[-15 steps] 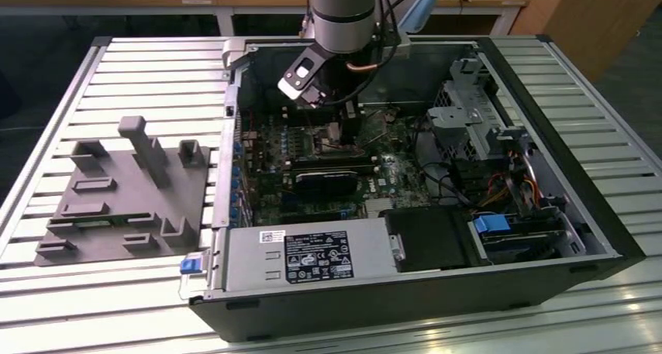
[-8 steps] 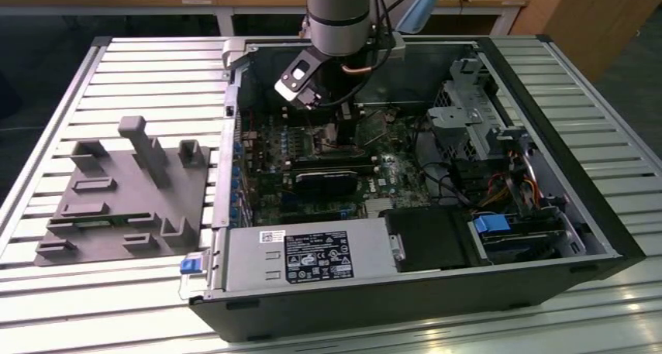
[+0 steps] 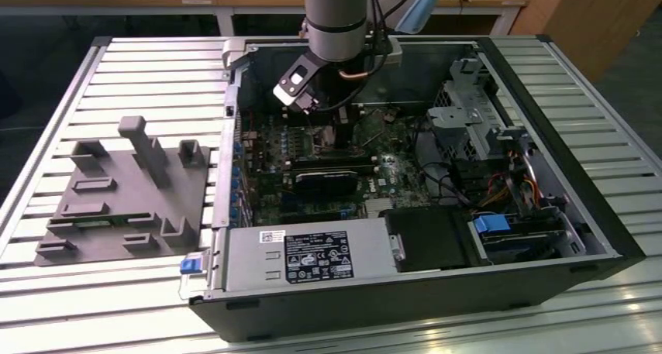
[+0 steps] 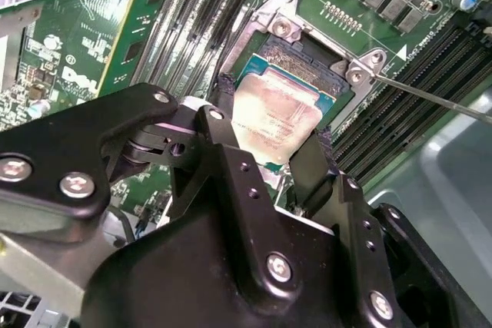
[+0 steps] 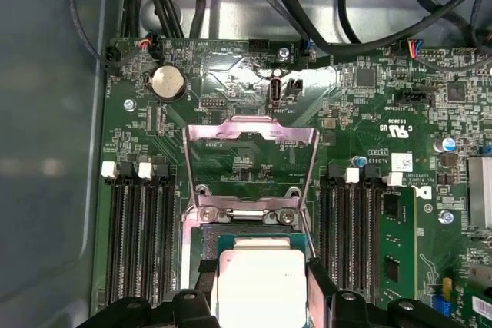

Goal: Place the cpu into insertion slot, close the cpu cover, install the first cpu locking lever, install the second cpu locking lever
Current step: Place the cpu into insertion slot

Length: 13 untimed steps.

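Note:
My gripper (image 4: pixel 273 124) reaches down into the open computer case (image 3: pixel 579 238) over the motherboard. Its two black fingers (image 4: pixel 223 105) flank the cpu (image 4: pixel 275 113), a flat square chip with a silver top, and are shut on its sides. The cpu is just above the insertion slot (image 4: pixel 280 28), not yet down inside the silvery rim. In the first wrist view the cpu (image 5: pixel 260 282) shows between the fingertips, and the cpu cover (image 5: pixel 254 127) stands swung open beyond the slot. A thin locking lever (image 4: pixel 430 94) sticks out to one side, unlatched.
Memory slots (image 5: pixel 138 236) run along both sides of the socket. Cables (image 5: pixel 307 5) hang past the board's far edge. A drive cage (image 3: pixel 476 114) and power supply (image 3: pixel 300 257) crowd the case. A grey fixture (image 3: pixel 124 191) lies on the slatted table at the exterior view's left.

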Each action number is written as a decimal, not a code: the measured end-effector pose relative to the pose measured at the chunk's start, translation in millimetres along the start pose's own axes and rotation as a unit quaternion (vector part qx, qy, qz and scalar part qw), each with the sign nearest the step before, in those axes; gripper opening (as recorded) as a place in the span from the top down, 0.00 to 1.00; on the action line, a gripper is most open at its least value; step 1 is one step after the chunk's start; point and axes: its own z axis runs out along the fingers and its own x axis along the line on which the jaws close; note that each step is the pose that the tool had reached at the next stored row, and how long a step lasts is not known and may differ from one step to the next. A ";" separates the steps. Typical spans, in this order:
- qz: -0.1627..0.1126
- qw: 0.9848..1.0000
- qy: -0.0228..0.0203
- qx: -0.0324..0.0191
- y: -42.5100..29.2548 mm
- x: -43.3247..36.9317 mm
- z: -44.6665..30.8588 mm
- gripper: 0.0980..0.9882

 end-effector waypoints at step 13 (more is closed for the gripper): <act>0.006 1.000 0.000 0.000 -3.2 5.8 11.4 0.50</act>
